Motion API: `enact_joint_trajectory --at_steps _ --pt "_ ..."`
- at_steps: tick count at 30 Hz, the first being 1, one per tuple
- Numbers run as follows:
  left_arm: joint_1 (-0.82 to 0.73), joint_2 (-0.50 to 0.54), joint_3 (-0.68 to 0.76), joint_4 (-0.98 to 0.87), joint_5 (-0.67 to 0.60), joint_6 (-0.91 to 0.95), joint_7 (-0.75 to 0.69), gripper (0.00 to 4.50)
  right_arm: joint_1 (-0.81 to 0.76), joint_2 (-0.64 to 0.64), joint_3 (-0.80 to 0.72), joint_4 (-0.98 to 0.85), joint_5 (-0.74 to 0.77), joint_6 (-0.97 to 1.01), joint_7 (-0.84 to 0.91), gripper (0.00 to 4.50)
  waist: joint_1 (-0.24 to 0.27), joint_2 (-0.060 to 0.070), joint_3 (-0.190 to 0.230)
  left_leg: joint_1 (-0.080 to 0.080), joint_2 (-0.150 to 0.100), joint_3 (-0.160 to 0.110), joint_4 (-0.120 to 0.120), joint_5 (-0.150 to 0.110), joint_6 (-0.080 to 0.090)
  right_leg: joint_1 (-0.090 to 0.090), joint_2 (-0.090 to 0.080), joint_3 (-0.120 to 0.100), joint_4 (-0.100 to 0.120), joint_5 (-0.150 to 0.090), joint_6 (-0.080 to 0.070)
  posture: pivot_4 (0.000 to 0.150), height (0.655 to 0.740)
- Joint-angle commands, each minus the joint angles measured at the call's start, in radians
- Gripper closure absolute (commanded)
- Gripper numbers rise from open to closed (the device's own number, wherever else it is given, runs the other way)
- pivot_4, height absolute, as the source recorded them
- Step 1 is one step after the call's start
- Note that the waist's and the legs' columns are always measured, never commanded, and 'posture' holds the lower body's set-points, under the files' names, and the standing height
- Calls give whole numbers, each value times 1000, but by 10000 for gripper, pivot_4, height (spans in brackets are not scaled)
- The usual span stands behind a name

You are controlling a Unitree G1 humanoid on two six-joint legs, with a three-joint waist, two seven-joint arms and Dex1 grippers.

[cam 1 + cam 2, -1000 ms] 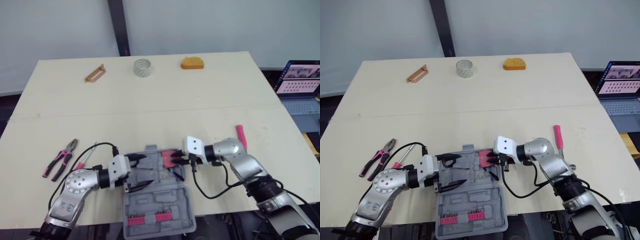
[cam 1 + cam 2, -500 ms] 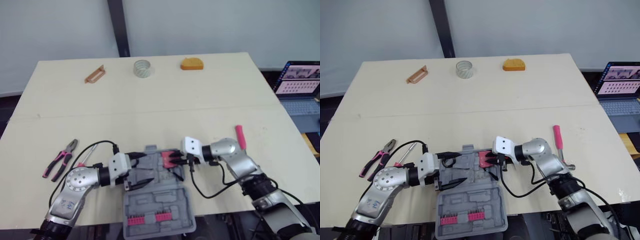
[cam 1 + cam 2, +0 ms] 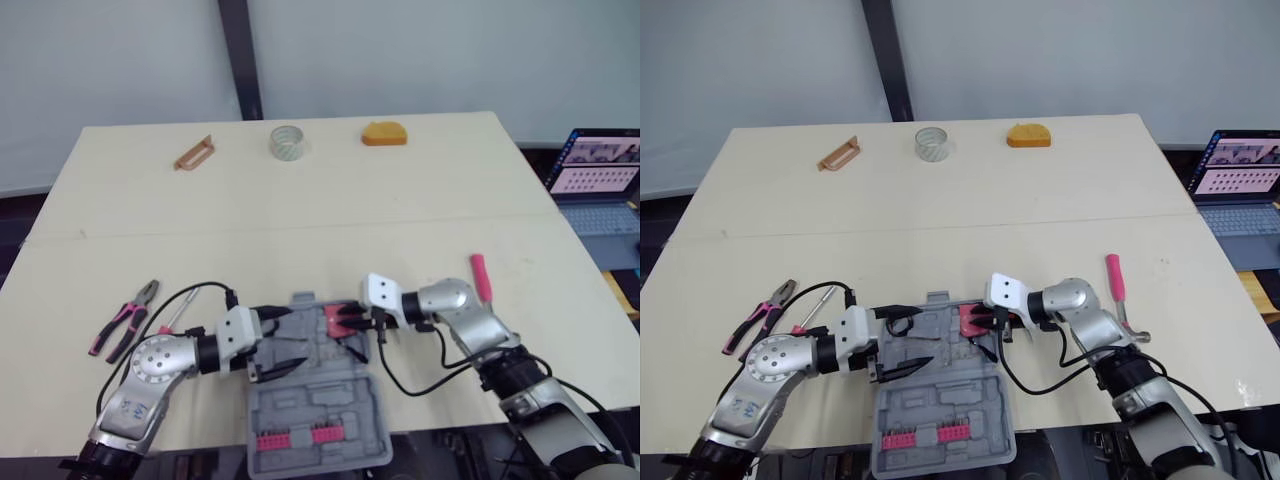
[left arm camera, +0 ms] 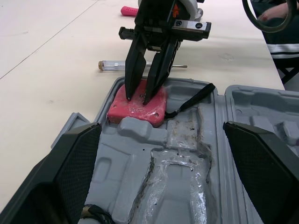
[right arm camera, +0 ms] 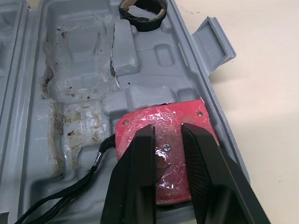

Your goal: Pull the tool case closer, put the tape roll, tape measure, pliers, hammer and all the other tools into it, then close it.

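The grey tool case (image 3: 318,405) lies open at the table's near edge. A red tape measure (image 5: 175,119) rests flat in its far half, black strap (image 4: 194,98) trailing inward. My right gripper (image 5: 168,127) stands on the tape measure's top face, fingers a narrow gap apart and not around it. My left gripper (image 3: 290,338) hovers wide open over the case's left part, holding nothing. Pliers (image 3: 125,320) and a screwdriver (image 3: 172,315) lie left of the case. The pink-handled hammer (image 3: 482,277) lies to the right. The tape roll (image 3: 287,141) sits in one case pocket.
An orange block (image 3: 385,133) and a brown handle-shaped piece (image 3: 194,153) sit by the far edge. A row of pink bits (image 3: 293,438) fills the case's near half. A clear glass sits at the far edge. A laptop (image 3: 600,165) stands off the table's right.
Neither gripper nor any tool has visibly moved; only the head camera's picture has shifted slightly.
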Motion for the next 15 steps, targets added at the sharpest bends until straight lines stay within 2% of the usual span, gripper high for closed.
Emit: enact_joint_trajectory --at_steps 1,7,13,15 --pt "-5 8 12 -48 -6 3 4 0 53 -19 45 74 -63 18 9 35507 0 1 -1 0 0 0 0 0 0 0 0 0 0 0 0 1500 7400" --pt "2 13 20 -60 -4 19 19 0 62 -18 -57 -94 75 125 30 35507 3 1 0 -1 0 -1 0 0 0 0 0 0 -1 0 0 1500 7400" --pt "44 54 112 -80 -39 90 41 0 161 -161 -249 -380 256 371 30 35507 21 6 3 -7 0 -1 1 0 0 -5 0 -1 -2 0 0 1500 7400" --pt "75 75 163 -97 -64 122 42 0 229 -218 -310 -422 269 382 18 35507 24 6 3 -7 0 -1 1 0 0 -5 0 -1 -3 0 0 1500 7400"
